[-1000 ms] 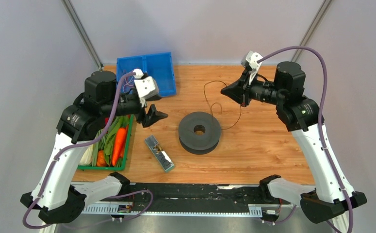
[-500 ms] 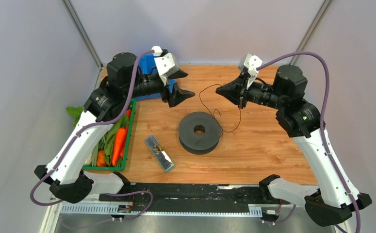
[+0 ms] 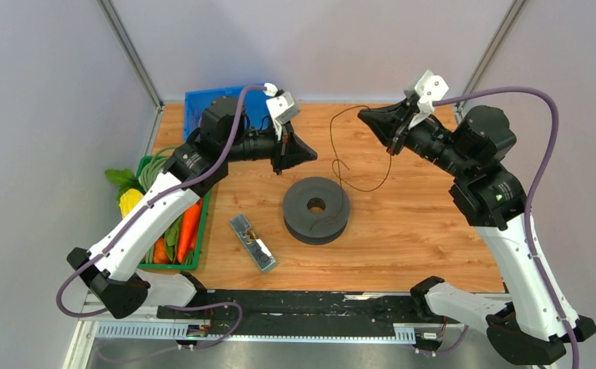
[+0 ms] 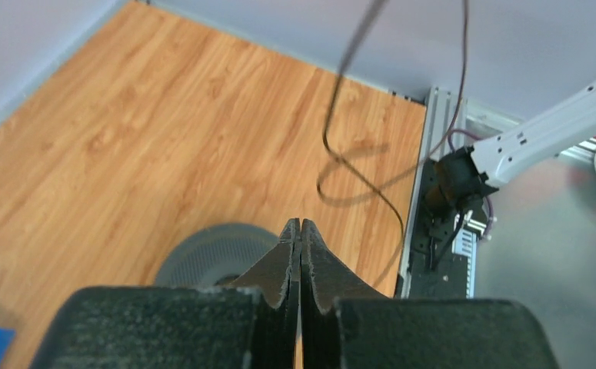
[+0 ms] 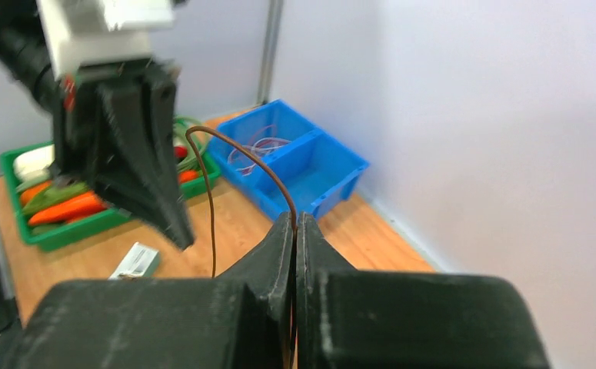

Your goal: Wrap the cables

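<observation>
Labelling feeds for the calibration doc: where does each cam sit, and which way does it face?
Top external: above and behind the bases, looking down on the table; both arms show, with the left tool and right tool.
Left wrist: looks along its shut tool, across the table to the spool and the right arm's base.
Right wrist: looks past its tool, shut on the cable, toward the left tool, blue bin and green tray.
Shared: the cable shows in all three.
</observation>
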Robot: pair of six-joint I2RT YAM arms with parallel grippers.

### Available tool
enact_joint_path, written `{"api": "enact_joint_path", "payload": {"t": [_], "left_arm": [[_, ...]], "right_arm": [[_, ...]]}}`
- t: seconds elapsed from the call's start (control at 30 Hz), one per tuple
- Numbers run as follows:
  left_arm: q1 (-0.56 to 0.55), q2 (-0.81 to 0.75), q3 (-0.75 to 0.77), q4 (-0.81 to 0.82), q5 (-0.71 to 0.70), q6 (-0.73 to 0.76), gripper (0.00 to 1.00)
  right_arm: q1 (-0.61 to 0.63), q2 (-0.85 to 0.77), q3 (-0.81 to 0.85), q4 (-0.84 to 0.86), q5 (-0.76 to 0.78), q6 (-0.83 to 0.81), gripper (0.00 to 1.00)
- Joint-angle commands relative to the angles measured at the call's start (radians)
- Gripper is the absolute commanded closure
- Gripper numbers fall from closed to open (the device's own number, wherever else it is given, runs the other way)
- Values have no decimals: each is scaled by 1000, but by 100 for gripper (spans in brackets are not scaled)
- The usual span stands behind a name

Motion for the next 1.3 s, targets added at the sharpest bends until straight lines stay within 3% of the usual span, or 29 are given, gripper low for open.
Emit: {"api": "enact_joint_path", "payload": {"t": [0.0,0.1,0.2,0.33,0.4,0.43,0.53,0.73,0.97,1.27], "left_arm": [[16,-92,-28,-12,-56,12,100],[65,-97,-25,-14,-36,4,100],[86,-94,-45,23,-18,22,81],[91,-45,-44,71,102,33,73],[89,-14,-48,98,207,29,64],[91,-2,-59,138,260,12,58],[91,27,-87,244,323,-76,52],[82,42,-137,408,424,-158,51],[22,30,-154,355,522,-131,51],[-24,15,-206,394,467,-140,51]], "right_arm": [[-6,16,80,34,193,29,100],[-64,5,79,34,139,99,100],[-121,-29,30,97,-75,141,100],[-121,-76,-29,186,-185,127,100],[-121,-82,-26,180,-247,101,100],[-121,-87,-26,178,-289,86,100],[-121,-104,-38,194,-423,47,100],[-119,-132,-61,238,-566,27,100],[-90,-142,-72,237,-624,0,100],[-66,-139,-76,232,-609,-33,100]]}}
